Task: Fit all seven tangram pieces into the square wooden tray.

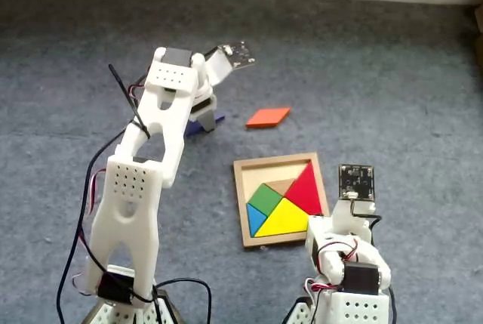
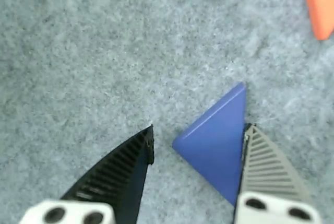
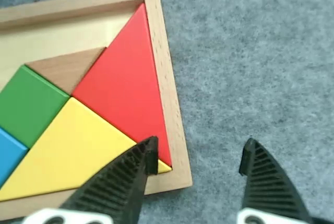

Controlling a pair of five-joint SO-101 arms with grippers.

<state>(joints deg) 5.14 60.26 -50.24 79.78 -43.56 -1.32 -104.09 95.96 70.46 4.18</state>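
The square wooden tray (image 1: 243, 203) lies on the grey carpet and holds a red triangle (image 1: 304, 188), a yellow triangle (image 1: 283, 220), a green square (image 1: 265, 199), a light blue piece (image 1: 255, 219) and a brown triangle (image 1: 282, 186). An orange parallelogram (image 1: 268, 117) lies beyond the tray. Beside it, a dark blue triangle (image 2: 216, 141) sits flat on the carpet between the fingers of my open left gripper (image 2: 197, 140); the grey finger (image 2: 263, 161) touches its edge. My right gripper (image 3: 197, 153) stands open over the tray's near right corner (image 3: 175, 174).
Grey carpet (image 1: 377, 90) covers the whole work area, with free room around the tray. The left arm (image 1: 151, 165) stretches from its base at the front left toward the blue triangle. The right arm's base (image 1: 351, 286) sits just in front of the tray.
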